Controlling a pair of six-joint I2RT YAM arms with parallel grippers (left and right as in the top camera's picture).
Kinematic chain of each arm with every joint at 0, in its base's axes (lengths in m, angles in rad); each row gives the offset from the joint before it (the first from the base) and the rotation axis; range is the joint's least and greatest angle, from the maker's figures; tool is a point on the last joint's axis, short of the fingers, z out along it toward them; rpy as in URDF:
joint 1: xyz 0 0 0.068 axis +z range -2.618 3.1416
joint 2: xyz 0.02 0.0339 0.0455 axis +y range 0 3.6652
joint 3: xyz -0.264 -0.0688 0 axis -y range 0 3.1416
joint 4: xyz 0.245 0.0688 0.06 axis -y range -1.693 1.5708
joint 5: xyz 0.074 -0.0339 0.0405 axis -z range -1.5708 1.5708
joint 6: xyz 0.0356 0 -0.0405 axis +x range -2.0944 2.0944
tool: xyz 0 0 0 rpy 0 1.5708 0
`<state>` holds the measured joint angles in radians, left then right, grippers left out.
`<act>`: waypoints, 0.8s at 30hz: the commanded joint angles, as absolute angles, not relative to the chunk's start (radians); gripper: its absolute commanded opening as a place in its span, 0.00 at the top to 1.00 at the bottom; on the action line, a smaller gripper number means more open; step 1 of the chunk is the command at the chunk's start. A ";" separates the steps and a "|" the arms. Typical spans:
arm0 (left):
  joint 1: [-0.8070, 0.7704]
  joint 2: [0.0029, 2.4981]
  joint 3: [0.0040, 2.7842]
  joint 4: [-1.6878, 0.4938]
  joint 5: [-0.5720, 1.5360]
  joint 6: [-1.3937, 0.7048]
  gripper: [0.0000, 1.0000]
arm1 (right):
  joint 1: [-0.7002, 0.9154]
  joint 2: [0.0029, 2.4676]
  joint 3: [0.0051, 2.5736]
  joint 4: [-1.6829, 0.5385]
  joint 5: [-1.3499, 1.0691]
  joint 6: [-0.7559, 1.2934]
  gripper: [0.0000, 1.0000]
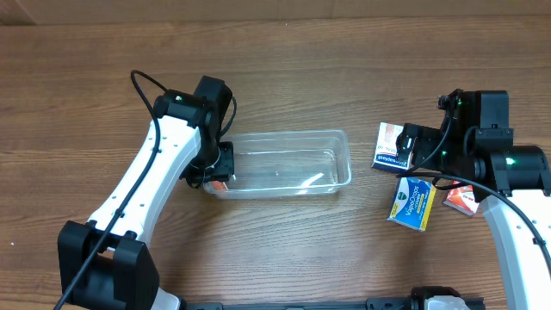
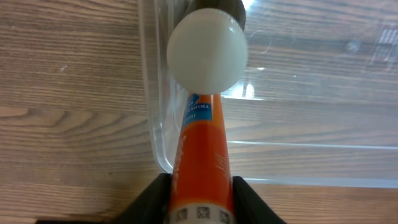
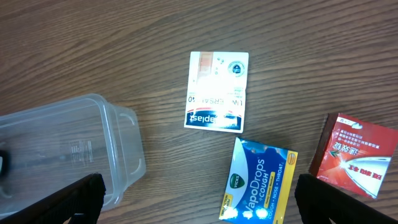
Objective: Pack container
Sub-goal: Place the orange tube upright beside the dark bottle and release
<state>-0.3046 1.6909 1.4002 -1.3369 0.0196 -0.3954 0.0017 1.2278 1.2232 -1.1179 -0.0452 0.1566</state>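
Note:
The clear plastic container [image 1: 288, 162] lies in the middle of the table and holds a dark bottle with a white cap; it also shows in the left wrist view [image 2: 298, 93] and the right wrist view [image 3: 68, 149]. My left gripper [image 2: 200, 202] is shut on an orange tube, held over the container's left end [image 1: 217, 182]. My right gripper [image 3: 199, 199] is open wide and empty, near a blue VapoDrops box [image 3: 258, 182], also in the overhead view [image 1: 411, 203].
A white and blue box [image 1: 392, 146] lies right of the container, also in the right wrist view [image 3: 216, 91]. A red box [image 3: 353, 154] lies at the far right, partly under my right arm overhead [image 1: 461, 199]. Bare wood surrounds them.

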 commanded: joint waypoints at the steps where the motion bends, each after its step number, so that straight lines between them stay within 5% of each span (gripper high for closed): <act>1: -0.308 1.689 1.385 -1.334 0.020 -0.404 0.54 | -0.001 1.225 1.250 -1.114 -0.047 0.161 0.00; 3: -0.308 1.689 1.384 -1.334 0.020 -0.405 0.46 | -0.001 1.225 1.250 -1.114 -0.047 0.161 0.00; 16: -0.309 1.672 1.519 -1.346 0.030 -0.354 0.43 | -0.001 1.225 1.250 -1.116 -0.047 0.161 0.00; 19: -0.309 1.653 1.654 -1.370 0.024 -0.334 0.24 | -0.001 1.225 1.250 -1.116 -0.047 0.161 0.00; 20: -0.307 1.647 1.701 -1.379 0.011 -0.325 0.05 | -0.001 1.225 1.250 -1.117 -0.047 0.162 0.00; 24: -0.241 1.586 1.781 -1.409 -0.075 -0.316 0.00 | -0.001 1.225 1.261 -1.121 -0.042 0.184 0.00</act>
